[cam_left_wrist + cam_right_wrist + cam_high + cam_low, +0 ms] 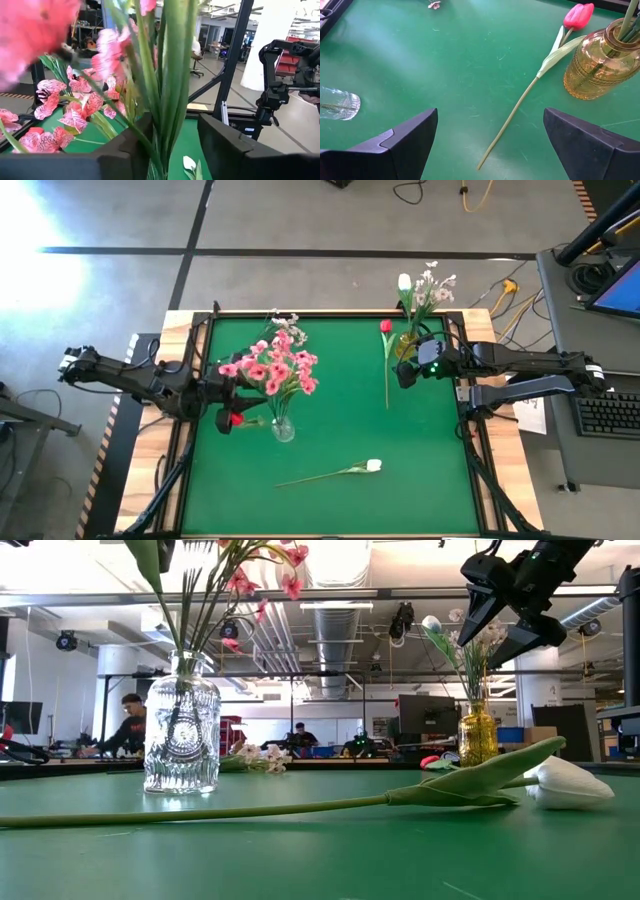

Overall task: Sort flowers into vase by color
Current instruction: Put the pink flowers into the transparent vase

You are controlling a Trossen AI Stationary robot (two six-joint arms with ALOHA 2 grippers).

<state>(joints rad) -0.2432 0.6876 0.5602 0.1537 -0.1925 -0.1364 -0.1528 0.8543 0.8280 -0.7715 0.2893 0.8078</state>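
Green felt covers the table (330, 400), w/ a wood border and concrete floor round it; in the low view we see an open workshop behind, w/ people seated at desks.

Near the left side stands a clear ribbed glass vase (283, 427) holding a bunch of pink blossom sprays (272, 366). Our left gripper (232, 418) sits right at the stems just beside that vase; in its wrist view the green stems (167, 75) run up between the two dark fingers (227, 145), which stand somewhat apart. We can't tell if they touch the stems.

At the far right corner an amber glass vase (600, 62) holds a white tulip (404, 282) and small white-blossom sprays (435, 285). A red tulip (578, 16) lies flat on the felt just beside it, long stem (512, 112) trailing toward the table's near edge. Our right gripper (405, 372) hangs above the table next to the amber vase, fingers spread wide, nothing in them.

Another white tulip (373, 466) lies on the felt toward the near edge, stem pointing left, well apart from both vases. One loose spray of small blossoms lies near the far edge.
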